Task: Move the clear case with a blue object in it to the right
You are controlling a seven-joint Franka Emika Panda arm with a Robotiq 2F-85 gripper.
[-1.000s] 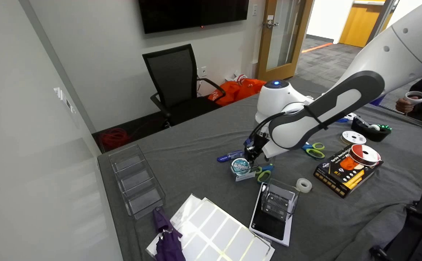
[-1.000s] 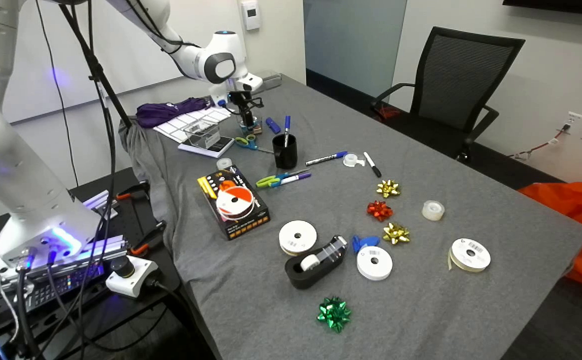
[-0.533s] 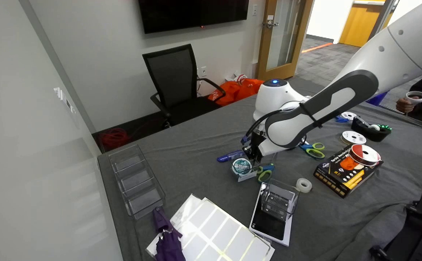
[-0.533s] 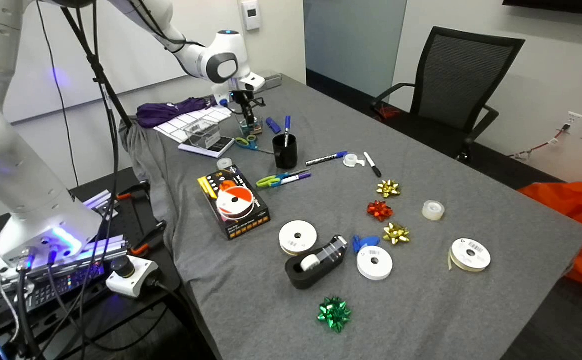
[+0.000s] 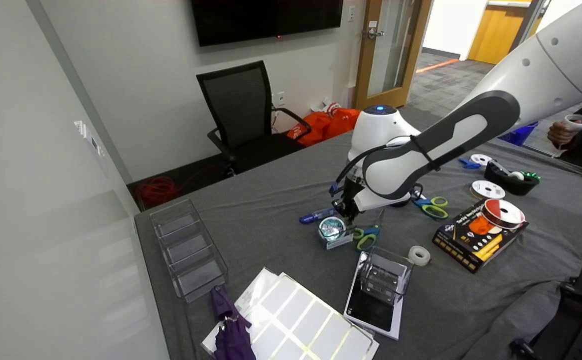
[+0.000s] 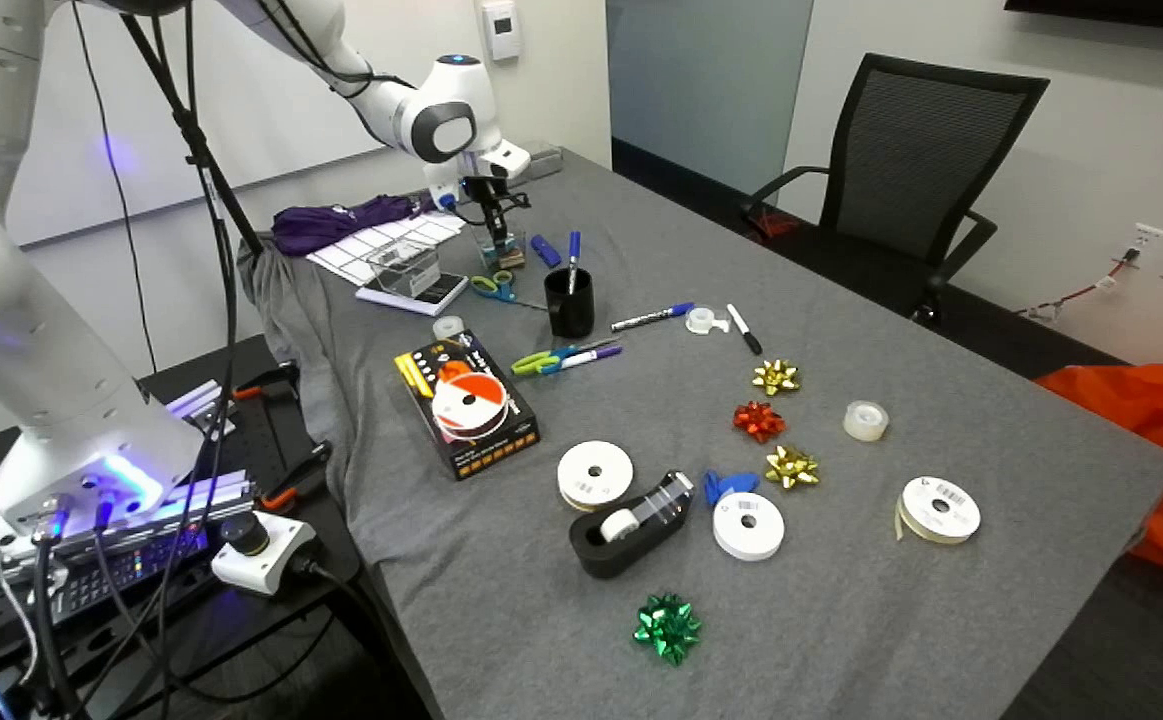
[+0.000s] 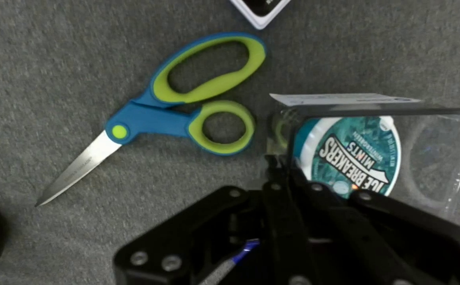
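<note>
The clear case (image 7: 423,166) is an open-topped transparent box with a pale label strip along one side. Inside it lies the blue object, a round teal mints tin (image 7: 366,152). In the wrist view my gripper (image 7: 284,168) is shut, its fingertips pinching the case's wall on the scissors side. The finger linkages hide the lower part of the case and tin. An exterior view shows the case (image 5: 340,243) just below the gripper (image 5: 345,216). I cannot tell whether its base touches the cloth.
Scissors (image 7: 146,122) lie right beside the case, and a blue marker (image 5: 316,216) behind it. A flat phone-like box (image 5: 371,310) carries another clear case (image 5: 383,280). A black mug (image 6: 569,308) with pens stands nearby. A divided clear tray (image 5: 188,250) lies at the table's far end.
My gripper has gone from open to shut on the case's wall. The arm has risen slightly, and the case has shifted and tilted a little.
</note>
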